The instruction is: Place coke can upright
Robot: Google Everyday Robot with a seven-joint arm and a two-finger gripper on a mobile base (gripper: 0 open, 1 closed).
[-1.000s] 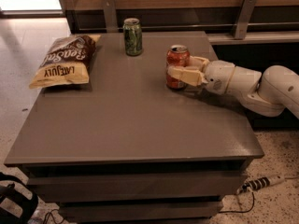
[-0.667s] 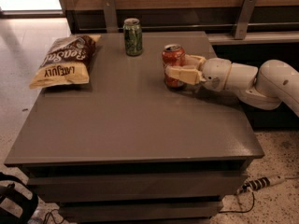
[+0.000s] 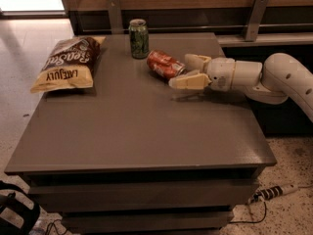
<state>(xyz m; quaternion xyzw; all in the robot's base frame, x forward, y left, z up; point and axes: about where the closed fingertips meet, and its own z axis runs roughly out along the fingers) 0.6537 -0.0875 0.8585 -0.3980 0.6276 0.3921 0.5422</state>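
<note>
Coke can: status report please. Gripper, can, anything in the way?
Gripper right of coke can, jaws open about its near end. Can on its side, not upright. Green can stands just behind it.

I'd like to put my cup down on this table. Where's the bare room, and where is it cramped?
The front half of the table is bare, from below the chip bag across to the right edge. The back is crowded: the green can stands there, the coke can lies on its side beside it, and the claw sits at that can's end.
</note>
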